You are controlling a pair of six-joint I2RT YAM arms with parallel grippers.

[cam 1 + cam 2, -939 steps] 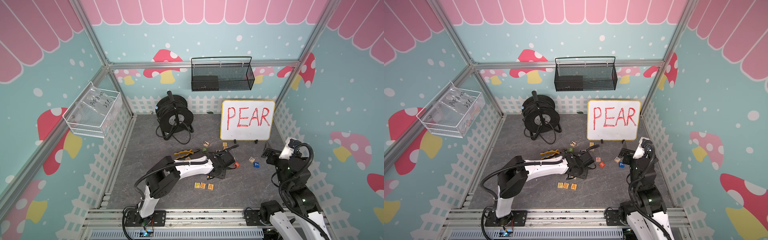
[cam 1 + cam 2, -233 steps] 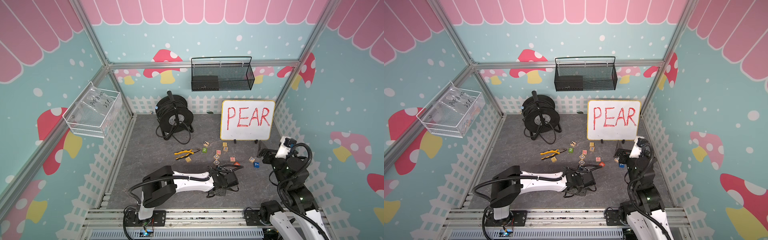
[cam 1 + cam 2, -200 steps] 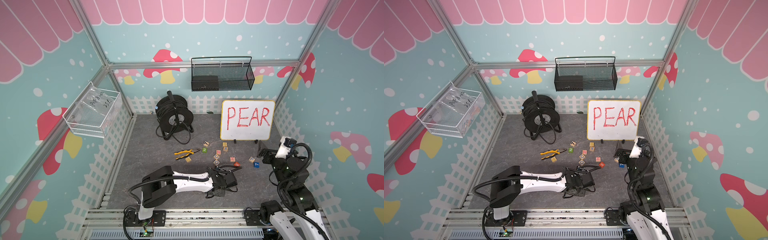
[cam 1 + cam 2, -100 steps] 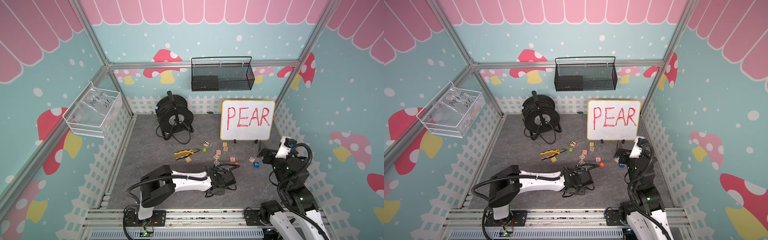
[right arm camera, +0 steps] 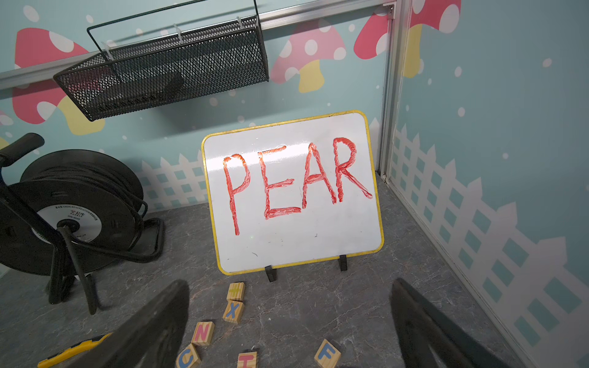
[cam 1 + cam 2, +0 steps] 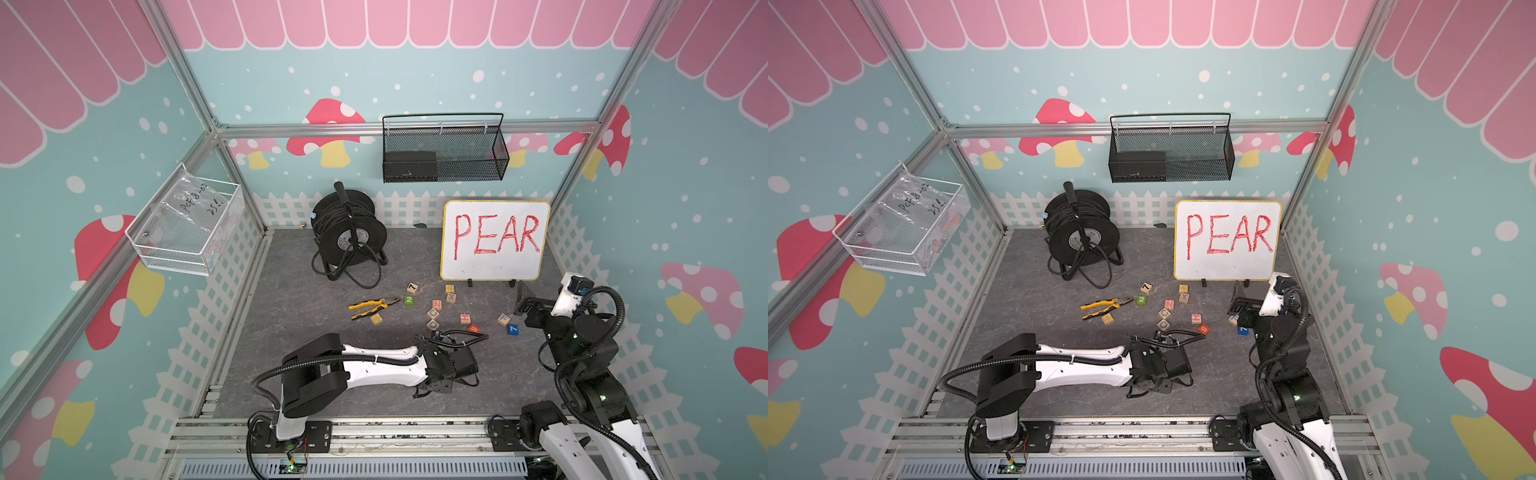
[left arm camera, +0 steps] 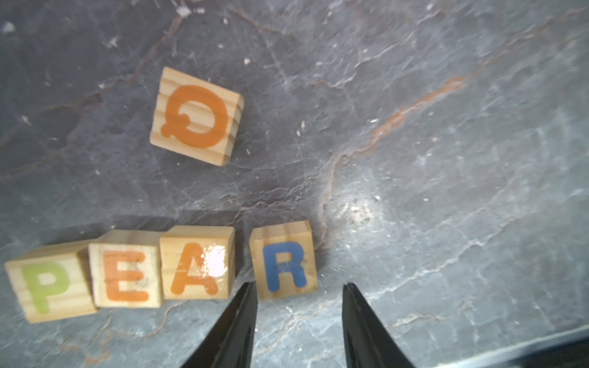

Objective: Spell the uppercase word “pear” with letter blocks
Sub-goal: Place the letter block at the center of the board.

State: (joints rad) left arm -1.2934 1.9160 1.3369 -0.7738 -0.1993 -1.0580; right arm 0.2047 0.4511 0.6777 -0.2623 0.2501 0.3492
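Low, left arm (image 6: 374, 370) outstretched, fingers (image 7: 236, 325) apart and empty, R block (image 7: 283, 261) between their tips

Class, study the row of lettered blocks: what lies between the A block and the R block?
Between the A block and the R block lies only a narrow strip of bare grey tabletop, shown in the left wrist view.

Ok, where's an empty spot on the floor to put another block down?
Most room: the bare floor between the cable reel, the pliers and the left arm. Also a patch between the left arm and the right arm, near the front. Crowded: the loose blocks before the whiteboard.
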